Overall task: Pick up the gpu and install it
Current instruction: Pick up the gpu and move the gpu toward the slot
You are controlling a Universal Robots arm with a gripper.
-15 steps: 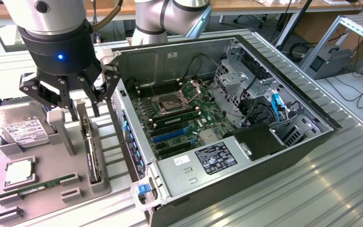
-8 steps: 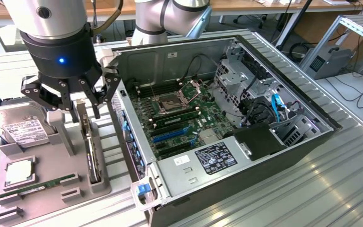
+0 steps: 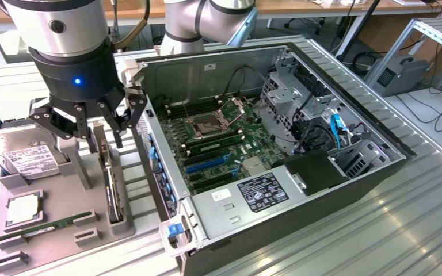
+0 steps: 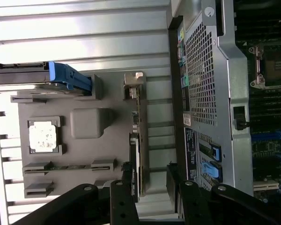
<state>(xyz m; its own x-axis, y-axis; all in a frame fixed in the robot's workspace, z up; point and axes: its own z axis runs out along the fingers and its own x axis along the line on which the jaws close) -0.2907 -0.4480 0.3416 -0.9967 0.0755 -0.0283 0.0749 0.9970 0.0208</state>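
Observation:
The gpu [image 3: 112, 185] stands on its long edge in a slot of the grey holder tray [image 3: 67, 241], at the exterior view's left beside the open computer case [image 3: 359, 167]. Its silver bracket end points along the tray. My gripper [image 3: 96, 133] hangs right over the long upper edge, open, with fingers on both sides of the card. In the wrist view the gpu [image 4: 139, 140] appears edge-on. The black fingers [image 4: 127, 190] of the gripper [image 4: 150, 183] straddle its near end with a gap on each side. Nothing is gripped.
The tray also carries a hard drive [image 3: 21, 152], a CPU [image 3: 23, 210] and a RAM stick [image 3: 46, 225]. Inside the case lies the motherboard with blue expansion slots [image 3: 205, 165] and a CPU socket [image 3: 205, 125]. The case's rear wall [image 4: 206, 93] stands close beside the gpu.

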